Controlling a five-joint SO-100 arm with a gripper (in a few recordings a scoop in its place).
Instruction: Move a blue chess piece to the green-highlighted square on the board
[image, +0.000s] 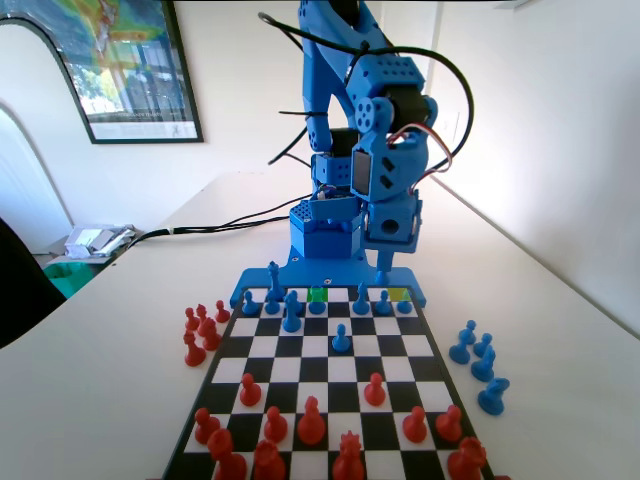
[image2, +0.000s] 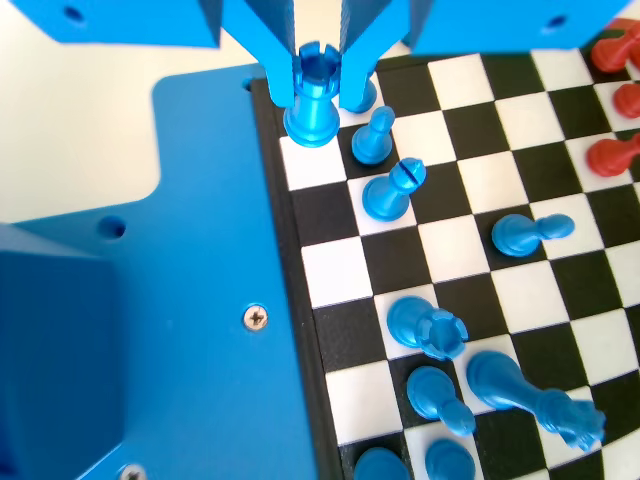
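The gripper (image2: 318, 88) stood low over the back row of the board (image: 330, 372), its jaws narrowed against either side of the blue chess piece (image2: 313, 100), a short piece with a notched, castle-like top. The piece hung over the white square next to the corner, its foot just above the surface.

In the fixed view the green-highlighted square (image: 318, 293) lay in the same back row, well to the left of the gripper and with no piece seen on it. A paler yellow-green square (image: 399, 294) lay further right of the green one, just beside the gripper.

The step in hand appeared to be the carry, with the placing still to do. The next move would likely continue the sideways carry along the row toward the green square, where other blue pieces stood close on both sides.

A framed poster (image: 130, 60) hung on the wall, high to the left of the green square; its lettering was too small to read, and no brand or label could be made out.
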